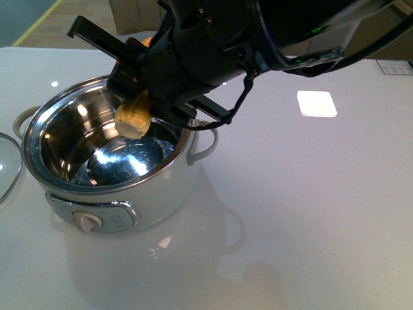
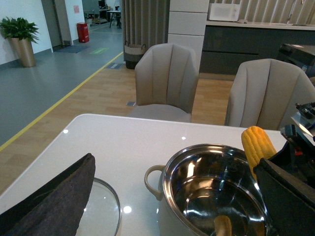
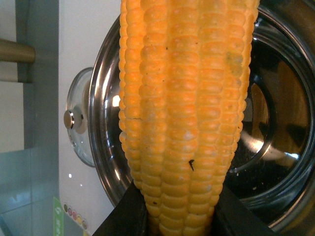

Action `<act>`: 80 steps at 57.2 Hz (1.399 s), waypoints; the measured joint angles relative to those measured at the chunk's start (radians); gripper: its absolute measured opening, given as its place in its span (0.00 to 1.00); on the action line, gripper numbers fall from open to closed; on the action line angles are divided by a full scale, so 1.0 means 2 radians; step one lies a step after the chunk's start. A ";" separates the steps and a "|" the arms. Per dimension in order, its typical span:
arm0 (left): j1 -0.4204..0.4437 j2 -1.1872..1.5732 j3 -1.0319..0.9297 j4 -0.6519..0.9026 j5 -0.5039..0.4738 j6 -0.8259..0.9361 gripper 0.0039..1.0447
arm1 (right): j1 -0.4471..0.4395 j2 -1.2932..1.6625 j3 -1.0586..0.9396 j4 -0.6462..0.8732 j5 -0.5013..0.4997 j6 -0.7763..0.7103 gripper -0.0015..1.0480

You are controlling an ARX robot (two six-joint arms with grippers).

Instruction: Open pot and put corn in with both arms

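Right gripper (image 1: 137,97) clamps the corn (image 3: 182,108) over the open pot (image 1: 164,187), apparently for dropping; left gripper (image 2: 59,196) jaw state unclear.

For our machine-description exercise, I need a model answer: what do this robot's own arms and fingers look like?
The right arm is bulky, with a rounded glossy black housing; thin black cables loop off it. Its fingers are flat and black. The left arm's finger looks dark grey with a matte, rough-looking face. No markings are readable.
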 joint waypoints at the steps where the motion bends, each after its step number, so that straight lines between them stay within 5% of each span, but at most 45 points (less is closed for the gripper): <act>1: 0.000 0.000 0.000 0.000 0.000 0.000 0.94 | 0.000 0.003 0.004 -0.002 0.000 0.000 0.17; 16: 0.000 0.000 0.000 0.000 0.000 0.000 0.94 | 0.015 0.048 0.042 -0.038 0.001 -0.002 0.17; 39: 0.000 0.000 0.000 0.000 0.000 0.000 0.94 | 0.015 0.022 -0.006 -0.022 0.025 -0.021 0.92; 64: 0.000 0.000 0.000 0.000 0.000 0.000 0.94 | -0.125 -0.249 -0.233 0.087 -0.005 -0.013 0.92; 80: 0.000 0.000 0.000 0.000 0.000 0.000 0.94 | -0.223 -0.481 -0.416 0.039 0.038 -0.154 0.92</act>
